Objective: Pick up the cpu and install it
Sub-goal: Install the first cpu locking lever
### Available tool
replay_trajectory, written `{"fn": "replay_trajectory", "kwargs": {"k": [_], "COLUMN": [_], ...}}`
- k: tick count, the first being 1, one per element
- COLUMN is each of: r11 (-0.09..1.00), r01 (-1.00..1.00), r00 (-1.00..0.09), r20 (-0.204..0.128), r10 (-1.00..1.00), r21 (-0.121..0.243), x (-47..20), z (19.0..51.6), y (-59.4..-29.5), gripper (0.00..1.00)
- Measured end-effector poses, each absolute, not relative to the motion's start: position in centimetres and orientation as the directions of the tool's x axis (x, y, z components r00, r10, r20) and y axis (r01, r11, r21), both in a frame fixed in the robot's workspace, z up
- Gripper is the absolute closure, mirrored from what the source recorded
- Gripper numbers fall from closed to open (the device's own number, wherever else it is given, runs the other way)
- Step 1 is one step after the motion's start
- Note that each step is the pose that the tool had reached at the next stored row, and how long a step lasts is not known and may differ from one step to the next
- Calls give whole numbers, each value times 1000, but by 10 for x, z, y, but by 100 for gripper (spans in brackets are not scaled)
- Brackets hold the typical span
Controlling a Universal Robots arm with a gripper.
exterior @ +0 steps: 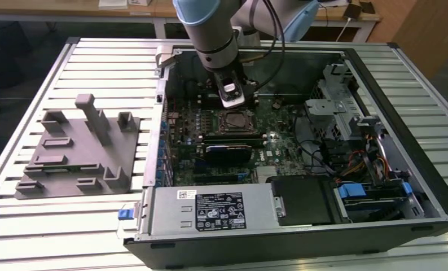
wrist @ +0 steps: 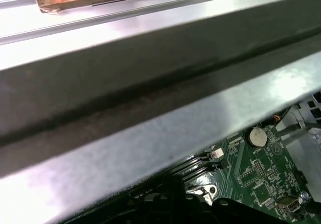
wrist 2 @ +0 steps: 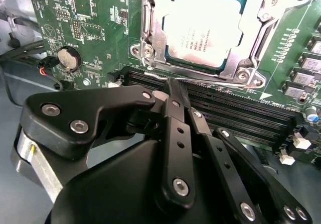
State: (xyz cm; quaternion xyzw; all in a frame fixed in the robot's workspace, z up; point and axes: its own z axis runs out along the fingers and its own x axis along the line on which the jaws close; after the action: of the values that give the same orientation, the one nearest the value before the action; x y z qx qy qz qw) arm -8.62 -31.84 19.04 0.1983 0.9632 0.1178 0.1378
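Open computer case (exterior: 404, 186) lying on a slatted metal tabletop (exterior: 96, 51), motherboard (exterior: 277, 127) exposed. Cpu (wrist 2: 203, 30) seated in the metal-framed socket (wrist 2: 150, 38) near the centre of the board, pale top facing up, seen in the second wrist view; same socket in the exterior view at (exterior: 235, 120), just beyond the memory slots (wrist 2: 235, 108). Pincer (exterior: 232, 97) poised over the board just on the far side of the socket, apart from the cpu, fingers (wrist 2: 175, 108) drawn together with nothing between them, tips over the memory slots in the second wrist view. Coin cell battery (wrist 2: 68, 58) on the board beside the socket, visible in both wrist views (wrist: 257, 137). Grey moulded fixture (exterior: 81, 152) on the tabletop toward the exterior view's left, close beside the case. Power supply (exterior: 209, 210) at the near edge of the case. Case wall (wrist: 150, 103) close before the lens in the first wrist view.
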Motion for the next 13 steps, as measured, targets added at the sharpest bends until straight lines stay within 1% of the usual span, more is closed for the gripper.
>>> {"fn": "replay_trajectory", "kwargs": {"k": [13], "r11": [896], "r01": [348], "r00": [-884], "r20": [-221], "r10": [412], "r21": [277], "x": [-85], "z": [189], "y": [-319], "gripper": [89]}}
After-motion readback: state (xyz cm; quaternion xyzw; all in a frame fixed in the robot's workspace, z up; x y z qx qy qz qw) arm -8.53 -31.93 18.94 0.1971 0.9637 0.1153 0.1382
